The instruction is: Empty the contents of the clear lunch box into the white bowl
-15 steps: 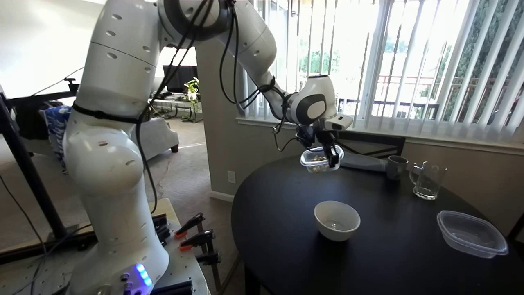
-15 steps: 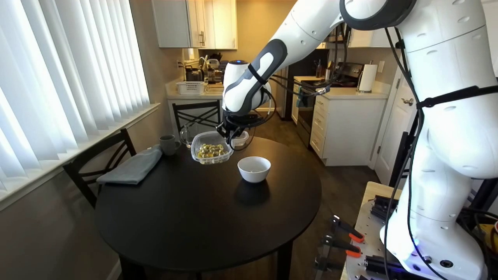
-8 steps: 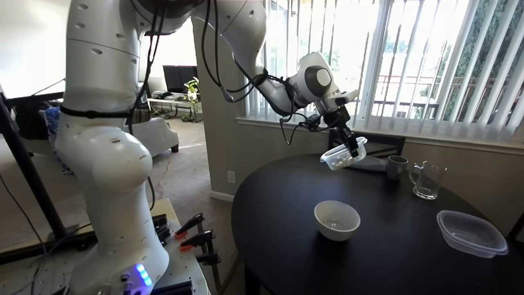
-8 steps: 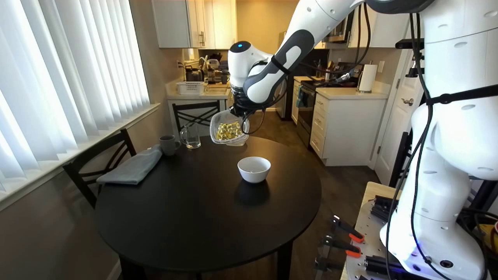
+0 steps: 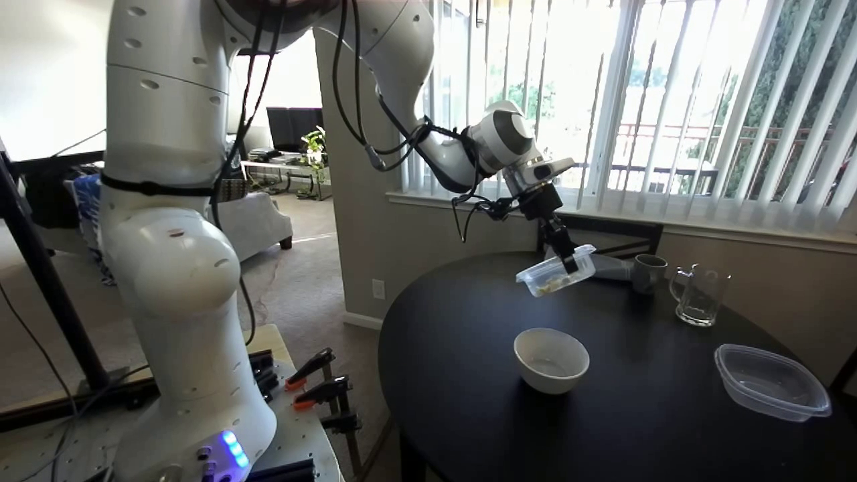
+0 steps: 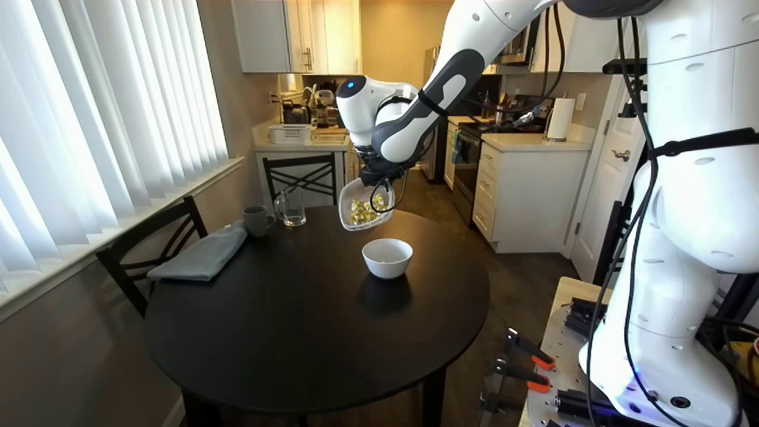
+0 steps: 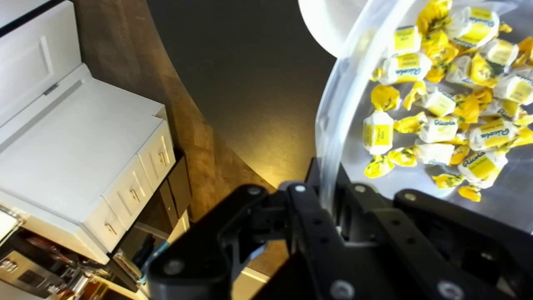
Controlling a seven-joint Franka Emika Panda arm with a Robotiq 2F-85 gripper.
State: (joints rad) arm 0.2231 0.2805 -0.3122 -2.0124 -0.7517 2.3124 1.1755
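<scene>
The clear lunch box (image 5: 533, 276) hangs in the air above the table, tilted with its far side low. It also shows in an exterior view (image 6: 350, 198), behind and above the white bowl. Yellow-and-white wrapped candies (image 7: 441, 104) lie inside it. My gripper (image 7: 327, 177) is shut on the rim of the lunch box, one finger inside and one outside. The gripper shows in both exterior views (image 5: 569, 264) (image 6: 373, 181). The white bowl (image 5: 551, 365) stands upright on the table and looks empty. It also shows in an exterior view (image 6: 387, 261) and partly behind the box rim in the wrist view (image 7: 325, 21).
On the dark round table (image 5: 462, 355) stand a wide flat clear container (image 5: 770, 385), a glass mug (image 5: 699, 298) and a grey mug (image 5: 648, 273). A folded grey cloth (image 6: 201, 255) lies near the window side. Black chairs (image 6: 172, 237) stand at the table.
The lunch box, held by my gripper, has tilted and moved across the table, ending nearer the bowl. In the last half second it has lowered slightly and tilted more. The candies are still inside.
</scene>
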